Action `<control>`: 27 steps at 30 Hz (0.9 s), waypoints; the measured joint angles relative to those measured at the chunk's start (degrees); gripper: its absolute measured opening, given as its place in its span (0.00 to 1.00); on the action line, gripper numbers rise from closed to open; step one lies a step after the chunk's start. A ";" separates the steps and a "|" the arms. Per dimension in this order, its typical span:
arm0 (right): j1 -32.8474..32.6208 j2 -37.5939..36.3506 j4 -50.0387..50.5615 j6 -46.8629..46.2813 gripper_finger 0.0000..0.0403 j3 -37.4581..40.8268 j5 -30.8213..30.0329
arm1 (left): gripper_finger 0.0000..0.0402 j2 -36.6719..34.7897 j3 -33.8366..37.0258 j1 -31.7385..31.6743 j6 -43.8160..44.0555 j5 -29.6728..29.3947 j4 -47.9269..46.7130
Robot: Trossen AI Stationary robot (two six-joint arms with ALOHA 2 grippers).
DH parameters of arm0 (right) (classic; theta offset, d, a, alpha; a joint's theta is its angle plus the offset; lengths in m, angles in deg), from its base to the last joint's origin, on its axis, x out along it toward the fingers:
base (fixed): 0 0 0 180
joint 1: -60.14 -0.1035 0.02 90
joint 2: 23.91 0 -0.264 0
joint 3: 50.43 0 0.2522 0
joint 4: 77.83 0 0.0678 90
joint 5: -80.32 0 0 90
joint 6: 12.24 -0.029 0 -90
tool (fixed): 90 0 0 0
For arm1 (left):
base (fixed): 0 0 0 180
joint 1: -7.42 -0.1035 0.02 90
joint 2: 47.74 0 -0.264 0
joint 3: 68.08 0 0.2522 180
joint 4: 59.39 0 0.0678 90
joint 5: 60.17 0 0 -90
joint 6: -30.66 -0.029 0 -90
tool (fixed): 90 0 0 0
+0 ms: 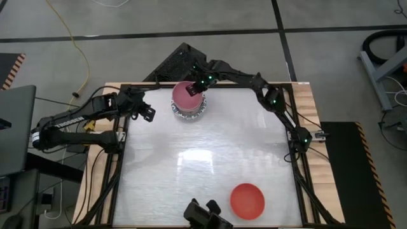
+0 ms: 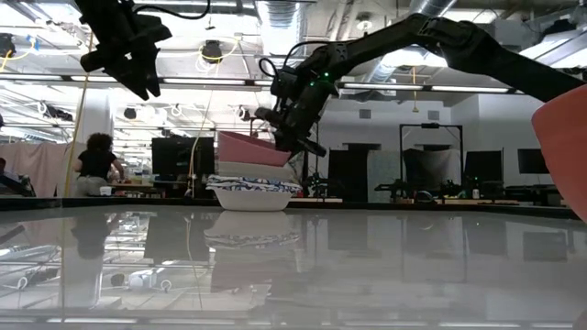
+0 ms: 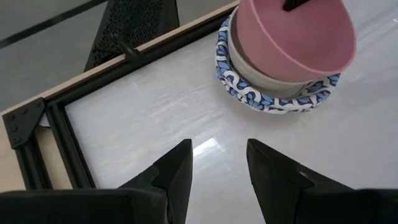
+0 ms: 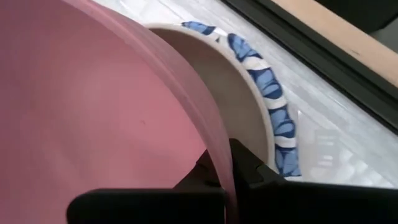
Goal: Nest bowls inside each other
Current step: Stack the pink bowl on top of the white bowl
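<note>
A pink bowl [image 1: 186, 94] hangs tilted over a stack at the table's far edge, with my right gripper [image 1: 200, 86] shut on it. The stack is a plain white bowl [image 3: 258, 71] sitting in blue-patterned scalloped bowls [image 3: 249, 94] that rest on the table. The pink bowl's [image 2: 252, 147] bottom is down in the white bowl's mouth; whether they touch I cannot tell. A red bowl [image 1: 247, 200] sits alone near the front edge. My left gripper [image 3: 219, 163] waits open, raised, to the left of the stack. My right gripper pinches the pink bowl's rim [image 4: 217, 152] on its far-right side, one finger inside the bowl and one outside. The fingers [image 4: 252, 171] slant down from the far right. The bowl is tilted, its held side lower than its left side [image 2: 225, 137].
Black frame rails [image 1: 124, 137] border the table on all sides. A black mount [image 1: 203, 213] stands at the front edge beside the red bowl. The wide middle of the white tabletop [image 1: 210, 152] is free. A person [image 2: 95, 160] stands far off in the room behind.
</note>
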 joint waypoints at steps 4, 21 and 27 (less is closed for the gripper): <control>0.45 0.00 0.43 0.02 0.02 0.00 -0.16 | 0.35 -0.02 0.00 0.00 0.00 -0.08 0.00; 0.84 0.46 0.52 1.40 0.02 -0.10 -3.18 | 0.35 -0.02 0.00 0.00 0.06 -0.09 0.00; 0.40 2.42 0.66 1.20 0.02 -0.17 -2.57 | 0.35 -0.02 0.00 -0.04 0.09 -0.18 0.00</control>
